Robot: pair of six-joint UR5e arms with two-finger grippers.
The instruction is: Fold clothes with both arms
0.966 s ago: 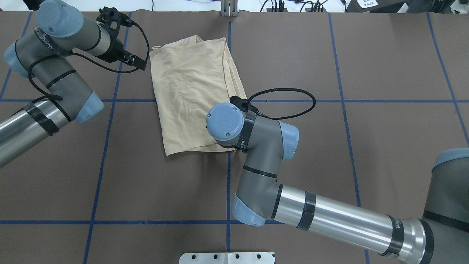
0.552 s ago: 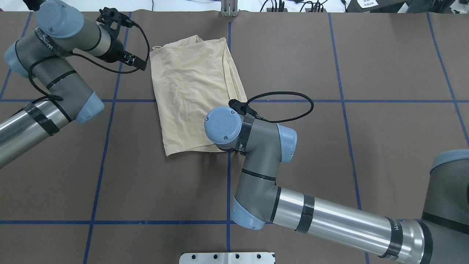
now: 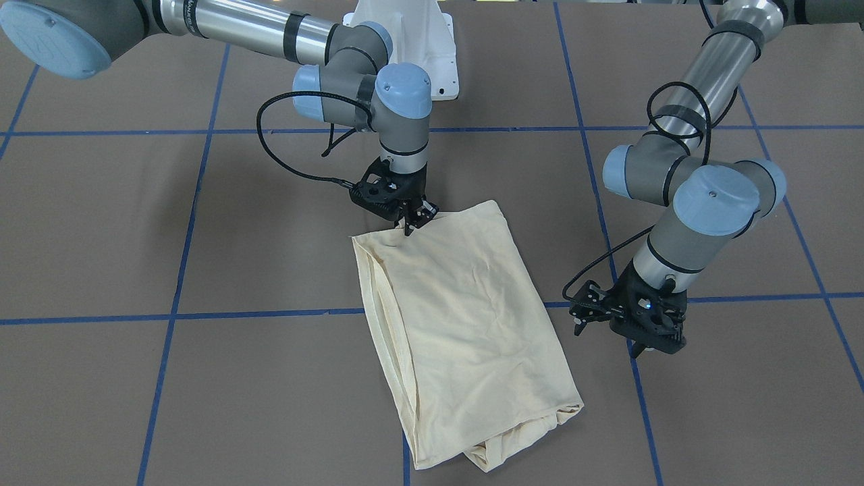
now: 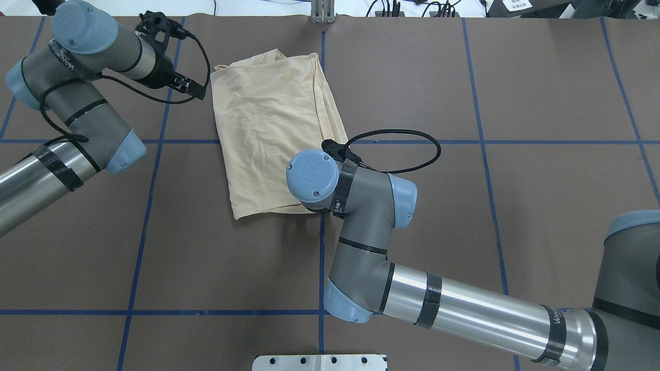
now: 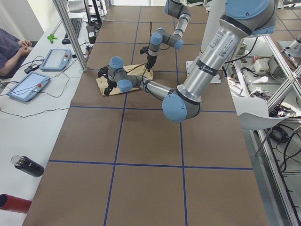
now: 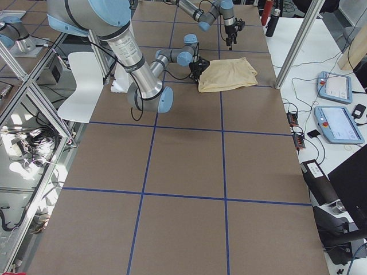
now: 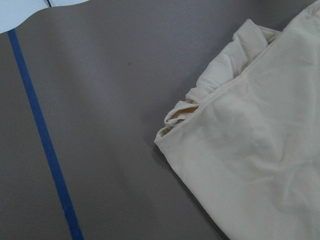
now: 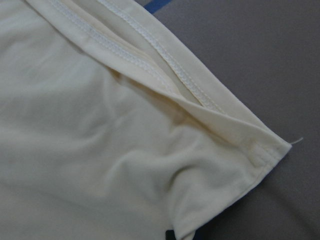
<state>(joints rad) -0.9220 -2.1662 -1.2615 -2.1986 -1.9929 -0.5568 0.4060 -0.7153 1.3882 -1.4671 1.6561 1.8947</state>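
The pale cream-yellow folded thin-fabric T-shirt (image 3: 466,304) lies flat on the brown table marked with blue tape lines (image 3: 202,236). The black right gripper (image 3: 413,221) points down onto the shirt's hemmed corner nearest the robot, touching the cloth; whether it pinches the cloth I cannot tell. The black left gripper (image 4: 198,90) hangs just beside the shirt's far corner, off the fabric; whether its fingers are parted I cannot tell.

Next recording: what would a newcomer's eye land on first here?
A cream shirt, folded into a long rectangle, lies on the brown table. The right gripper sits at its corner nearest the robot's base; the left gripper is beside the far end, off the cloth.
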